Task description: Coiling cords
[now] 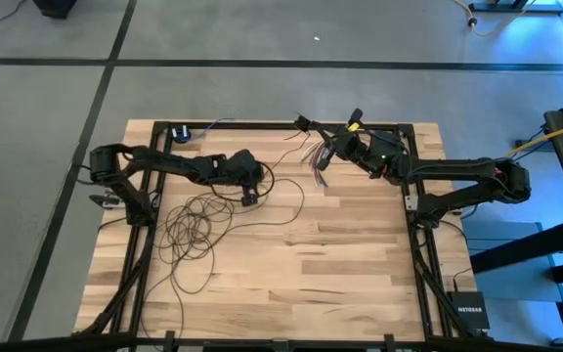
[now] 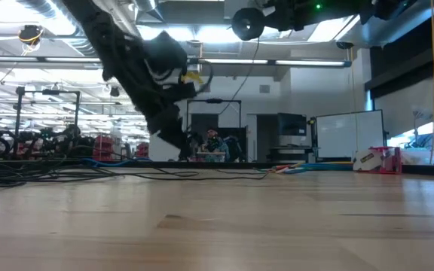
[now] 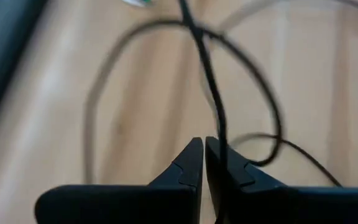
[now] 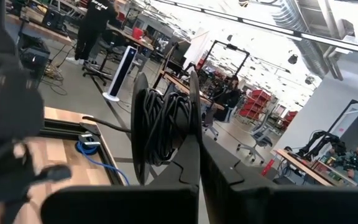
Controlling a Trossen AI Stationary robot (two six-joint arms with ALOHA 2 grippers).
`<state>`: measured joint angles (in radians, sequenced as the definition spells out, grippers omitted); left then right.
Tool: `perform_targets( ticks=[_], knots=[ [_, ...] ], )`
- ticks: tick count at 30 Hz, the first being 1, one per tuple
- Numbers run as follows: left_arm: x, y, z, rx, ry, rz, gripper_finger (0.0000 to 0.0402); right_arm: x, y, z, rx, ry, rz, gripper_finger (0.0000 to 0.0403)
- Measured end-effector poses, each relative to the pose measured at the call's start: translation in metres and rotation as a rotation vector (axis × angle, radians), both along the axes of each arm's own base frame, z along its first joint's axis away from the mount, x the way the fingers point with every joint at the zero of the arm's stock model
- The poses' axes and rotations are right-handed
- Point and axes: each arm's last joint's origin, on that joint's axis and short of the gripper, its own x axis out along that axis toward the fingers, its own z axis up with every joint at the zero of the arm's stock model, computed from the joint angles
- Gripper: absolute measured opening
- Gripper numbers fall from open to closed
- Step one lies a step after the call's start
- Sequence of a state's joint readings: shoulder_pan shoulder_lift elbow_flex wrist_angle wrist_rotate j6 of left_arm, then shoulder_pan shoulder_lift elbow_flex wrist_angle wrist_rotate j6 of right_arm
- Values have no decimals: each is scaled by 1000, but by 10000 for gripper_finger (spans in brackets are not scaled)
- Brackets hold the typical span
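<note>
The cord's loose loops (image 1: 195, 227) lie on the wooden table's left half. My left gripper (image 1: 250, 196) hangs low just right of them, slanting down, shut with a strand of the cord (image 3: 210, 81) at its fingertips. High near the table's far edge my right gripper (image 1: 311, 127) is held about level, shut on a black spool (image 4: 163, 127) wound with dark cord. The low view shows the spool (image 2: 247, 22) at the top, with a thin strand hanging below it. My left gripper (image 3: 204, 152) has a strand of the cord at its fingertips, coming at it slanting down from the table's left. The strand (image 3: 219, 140) runs straight away from the tips; the fingers hide the exact place of the pinch. My right gripper (image 4: 199, 152) pinches the spool's nearer flange (image 4: 194, 118) at its edge between the two fingertips. The fingers lie about level. The spool is lifted high clear of the table, its flanges on edge.
A short bundle of multicoloured wires (image 1: 316, 161) lies on the table below my right gripper. A blue cable (image 1: 179, 132) lies at the table's far left corner. A yellow cable (image 1: 555, 137) runs off the right side. The table's near right half (image 1: 340, 284) is bare wood.
</note>
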<state>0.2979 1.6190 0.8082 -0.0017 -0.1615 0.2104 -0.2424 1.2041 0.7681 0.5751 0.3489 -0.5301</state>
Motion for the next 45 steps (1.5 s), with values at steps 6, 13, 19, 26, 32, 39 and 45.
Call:
perform_targets(
  ticks=[6,13,19,26,32,39,45],
  knots=[
    [-6,1,29,39,-117,56,12,0,0,0,0,1,1,3],
    [-7,1,29,22,-118,70,45,0,0,0,0,1,1,3],
    [-12,-2,41,67,-122,26,116,0,0,0,0,1,1,3],
    [-33,-16,68,17,-96,38,144,0,0,0,-1,2,1,3],
    [-44,-18,58,-51,19,82,145,0,0,0,-1,2,1,3],
    [-16,-21,80,66,-400,-30,145,0,0,0,-1,1,1,3],
    [20,-20,76,47,-764,-153,145,0,0,0,-1,2,1,3]
  ],
)
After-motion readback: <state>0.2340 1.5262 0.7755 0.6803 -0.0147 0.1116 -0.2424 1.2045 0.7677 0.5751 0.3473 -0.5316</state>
